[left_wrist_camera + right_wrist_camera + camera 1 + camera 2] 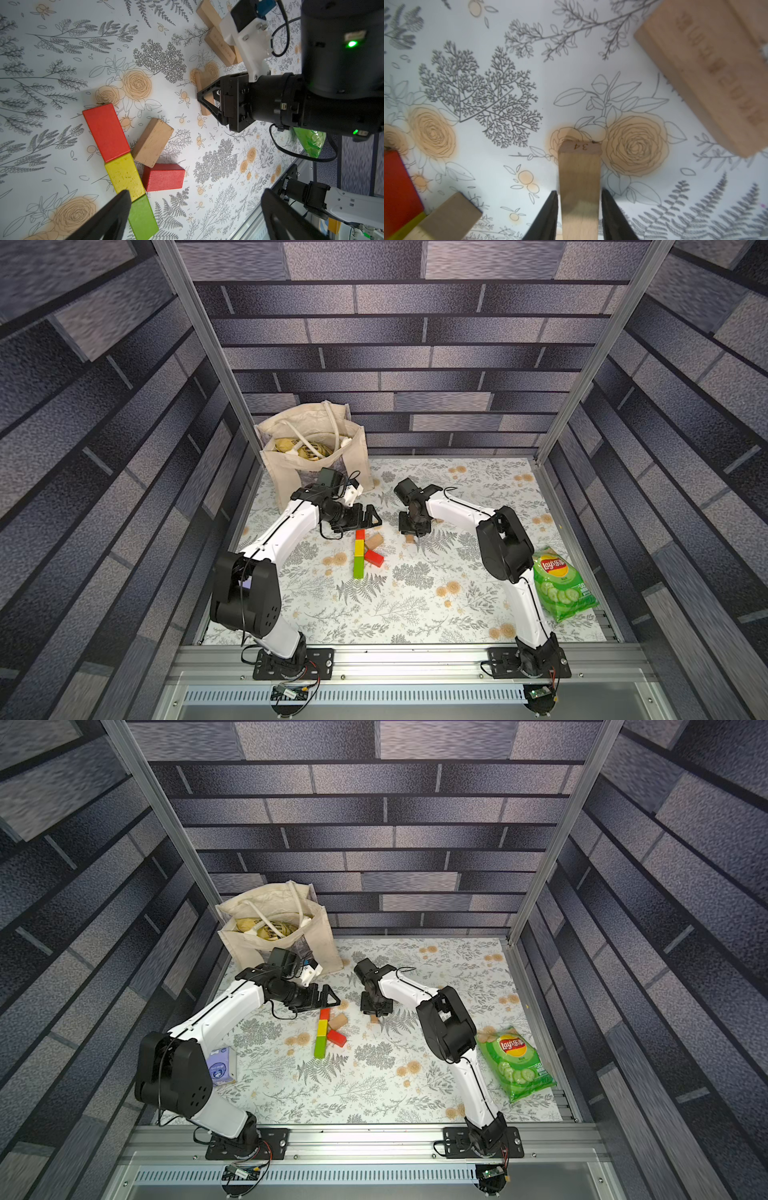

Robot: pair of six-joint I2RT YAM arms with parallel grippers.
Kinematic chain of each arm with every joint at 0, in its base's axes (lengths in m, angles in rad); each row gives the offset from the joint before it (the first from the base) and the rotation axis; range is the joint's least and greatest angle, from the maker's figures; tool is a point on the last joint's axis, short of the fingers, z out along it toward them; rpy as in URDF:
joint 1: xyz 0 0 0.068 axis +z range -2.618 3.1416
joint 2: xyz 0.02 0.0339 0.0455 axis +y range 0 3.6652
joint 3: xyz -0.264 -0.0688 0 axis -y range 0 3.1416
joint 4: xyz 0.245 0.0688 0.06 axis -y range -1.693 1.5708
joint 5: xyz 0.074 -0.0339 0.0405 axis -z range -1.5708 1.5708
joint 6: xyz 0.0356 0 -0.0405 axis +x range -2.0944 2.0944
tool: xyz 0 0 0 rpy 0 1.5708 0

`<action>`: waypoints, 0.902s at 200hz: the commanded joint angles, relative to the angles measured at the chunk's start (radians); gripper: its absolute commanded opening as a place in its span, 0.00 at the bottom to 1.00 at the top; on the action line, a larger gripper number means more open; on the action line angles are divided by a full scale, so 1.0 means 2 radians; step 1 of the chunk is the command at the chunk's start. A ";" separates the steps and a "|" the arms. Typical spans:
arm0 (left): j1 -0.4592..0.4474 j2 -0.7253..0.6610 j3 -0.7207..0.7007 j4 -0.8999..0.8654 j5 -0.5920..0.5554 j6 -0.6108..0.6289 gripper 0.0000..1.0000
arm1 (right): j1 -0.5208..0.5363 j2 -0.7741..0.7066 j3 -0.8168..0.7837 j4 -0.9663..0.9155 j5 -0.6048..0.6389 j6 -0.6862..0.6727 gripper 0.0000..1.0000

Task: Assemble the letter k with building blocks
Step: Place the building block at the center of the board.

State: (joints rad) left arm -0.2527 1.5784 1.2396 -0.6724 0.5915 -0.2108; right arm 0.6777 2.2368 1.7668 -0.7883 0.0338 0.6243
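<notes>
R end effector [579, 191] | flanks smooth rect. wood bar [579, 166] | stamped 34

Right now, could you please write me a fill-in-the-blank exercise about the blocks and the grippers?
1. In the straight row, the yellow block lies between a red block and a ____ one.
2. The plain block that the right gripper straddles bears the number ____.
3. The left gripper has its jaws wide ____.
Missing: green; 34; open.

Grey brick-print walls [415, 344], floral tabletop [415, 614]
</notes>
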 commanded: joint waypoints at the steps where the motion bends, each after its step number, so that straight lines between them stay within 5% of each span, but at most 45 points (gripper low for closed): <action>1: 0.003 0.000 -0.001 -0.004 0.002 0.002 1.00 | -0.002 0.001 -0.012 -0.004 0.007 -0.001 0.38; 41: 0.003 -0.001 -0.001 -0.005 0.003 0.002 1.00 | -0.002 -0.002 -0.012 -0.002 0.008 -0.001 0.39; 180: 0.006 -0.005 0.001 -0.003 0.007 0.002 1.00 | 0.008 -0.045 -0.018 0.009 0.036 -0.010 0.69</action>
State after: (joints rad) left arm -0.2470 1.5784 1.2396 -0.6724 0.5919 -0.2108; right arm 0.6865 2.2147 1.7432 -0.7620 0.0734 0.6090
